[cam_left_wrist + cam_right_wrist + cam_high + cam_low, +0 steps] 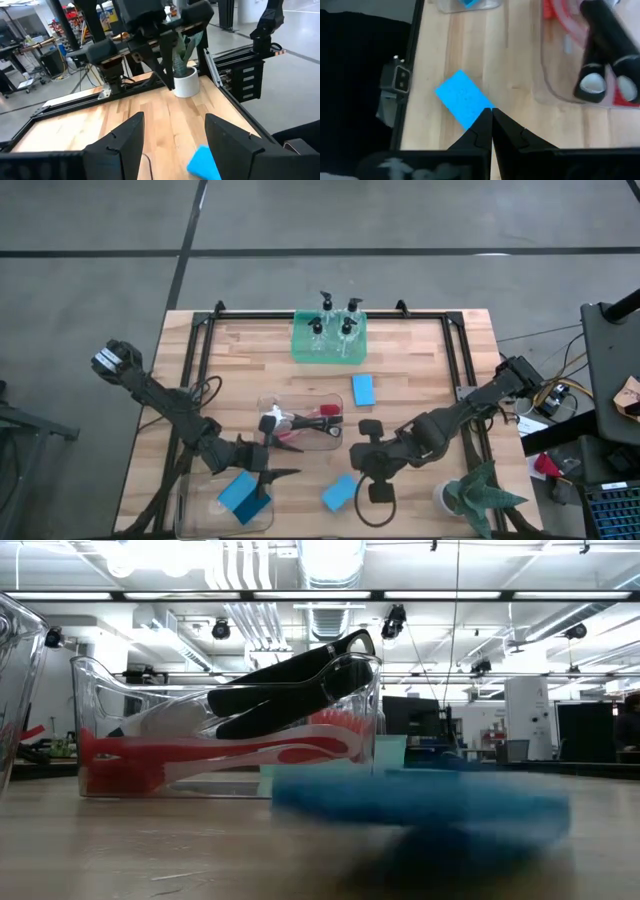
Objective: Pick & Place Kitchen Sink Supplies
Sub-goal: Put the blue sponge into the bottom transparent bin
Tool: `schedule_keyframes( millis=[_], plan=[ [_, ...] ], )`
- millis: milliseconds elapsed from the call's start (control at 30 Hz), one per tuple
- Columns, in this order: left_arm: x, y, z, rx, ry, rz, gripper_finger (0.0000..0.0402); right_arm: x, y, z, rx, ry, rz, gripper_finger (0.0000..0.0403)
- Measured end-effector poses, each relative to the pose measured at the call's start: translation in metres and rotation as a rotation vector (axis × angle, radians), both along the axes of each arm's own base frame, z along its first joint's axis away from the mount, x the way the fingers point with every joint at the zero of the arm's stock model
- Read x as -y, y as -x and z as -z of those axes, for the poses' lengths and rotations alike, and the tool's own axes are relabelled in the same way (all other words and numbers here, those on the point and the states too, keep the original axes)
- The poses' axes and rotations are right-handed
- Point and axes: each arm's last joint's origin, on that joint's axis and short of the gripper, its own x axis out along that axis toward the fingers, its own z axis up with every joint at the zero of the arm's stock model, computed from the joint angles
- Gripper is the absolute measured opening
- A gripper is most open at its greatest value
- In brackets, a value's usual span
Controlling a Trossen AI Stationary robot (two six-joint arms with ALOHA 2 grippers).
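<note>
From above: right gripper (pixel 371 467), jaws clenched on nothing, poised just beside a loose blue sponge (pixel 340 492) on the tabletop (pixel 420 370); left gripper (pixel 281 473), jaws released, hovering over a second sponge (pixel 240 496) in a clear bin (pixel 190 510).

At table height: brushes (pixel 250 740) heaped in another bin (pixel 95 690).

Left wrist: parted fingers (pixel 120 147), potted plant (pixel 186 75) ahead.

Right wrist: shut tips well above the sponge's corner. Likely light, soft, squashy; best pinched across the short edges.

Blue sponges (pixel 340 492) flat on table; pump bottles (pixel 333 326) upright in tray; brushes (pixel 300 423) binned.
</note>
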Motion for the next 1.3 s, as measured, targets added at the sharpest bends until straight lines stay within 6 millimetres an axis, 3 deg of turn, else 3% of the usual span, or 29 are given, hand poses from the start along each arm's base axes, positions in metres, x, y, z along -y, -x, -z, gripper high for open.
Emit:
schedule_keyframes(
  millis=[133,333,700,900,1133,1300],
  plan=[
    [0.0,0.0,0.0,0.001,0.0,-0.001,0.0204,-0.007,-0.003,0.009,-0.005,-0.014,-0.01,0.0008],
    [-0.002,-0.001,0.0,0.004,0.004,-0.008,0.0204,-0.024,-0.017,0.038,-0.005,0.021,-0.071,0.0027],
    [-0.002,-0.002,0.0,0.002,0.002,-0.012,0.0204,-0.064,-0.028,0.11,-0.113,0.138,-0.22,0.017],
    [-0.002,-0.001,0.0,-0.002,0.004,-0.012,0.0204,-0.072,-0.032,0.15,-0.188,0.243,-0.279,0.0212],
    [-0.002,-0.001,0.0,-0.003,0.007,-0.013,0.0204,-0.072,-0.035,0.174,-0.241,0.291,-0.272,0.0204],
    [-0.003,-0.002,0.0,-0.004,0.006,-0.015,0.0204,-0.072,-0.034,0.178,-0.245,0.305,-0.251,0.0148]
  ],
)
